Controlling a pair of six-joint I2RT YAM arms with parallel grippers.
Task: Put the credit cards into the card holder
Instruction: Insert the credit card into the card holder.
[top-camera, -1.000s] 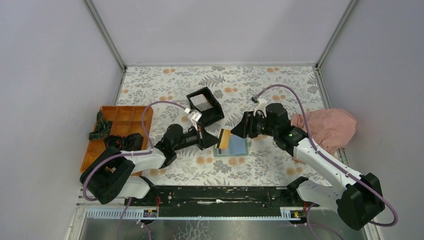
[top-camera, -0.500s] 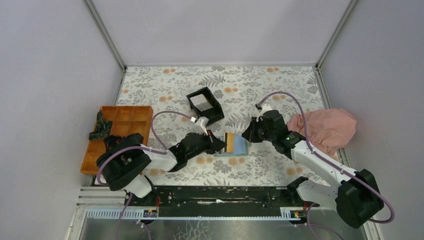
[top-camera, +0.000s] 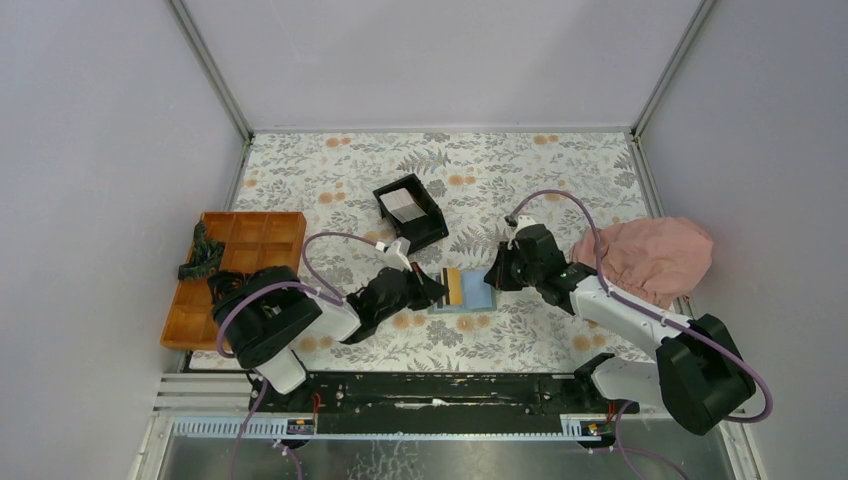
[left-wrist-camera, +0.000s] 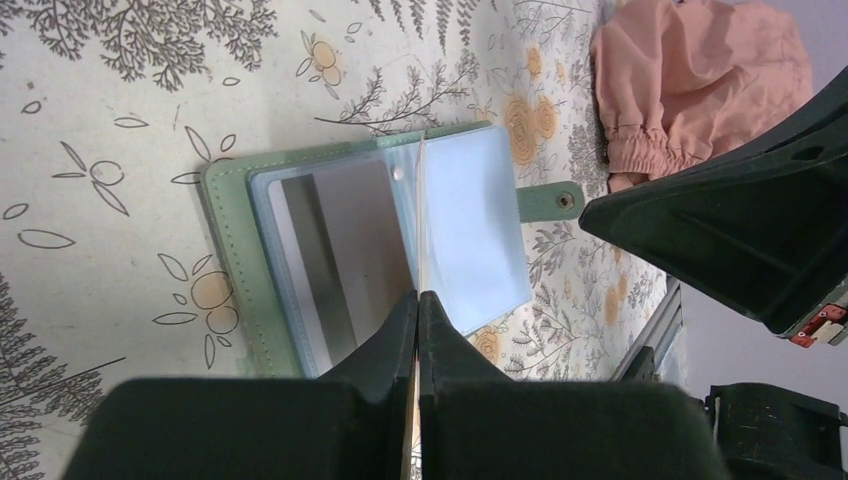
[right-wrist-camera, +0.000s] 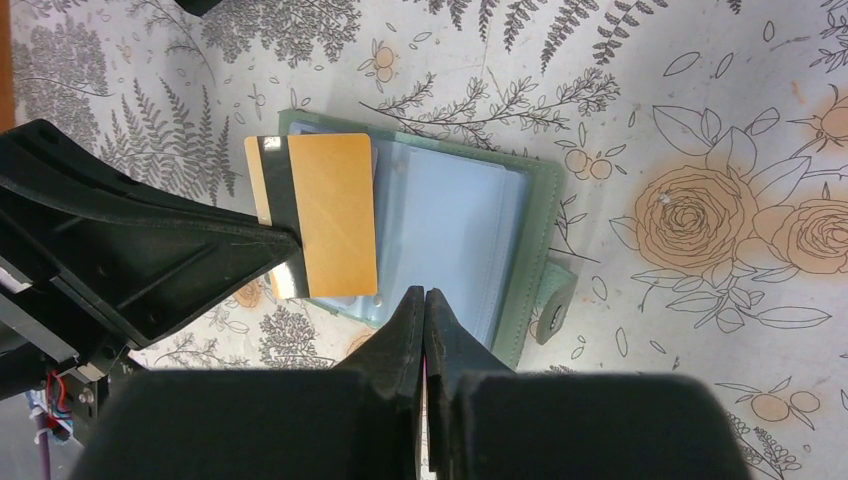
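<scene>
Left arm lies low, stretched toward 3 o'clock in the top view; left gripper has its fingers pinched on a thin card; right arm reaches toward 10 o'clock; right gripper has its fingers pressed together; the two tips face each other, near but apart.

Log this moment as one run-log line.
left gripper: jaws shut on gold black-striped credit card, over open sage-green folding card holder | right gripper: jaws shut at holder's edge | grey flat card: seated inside holder
</scene>
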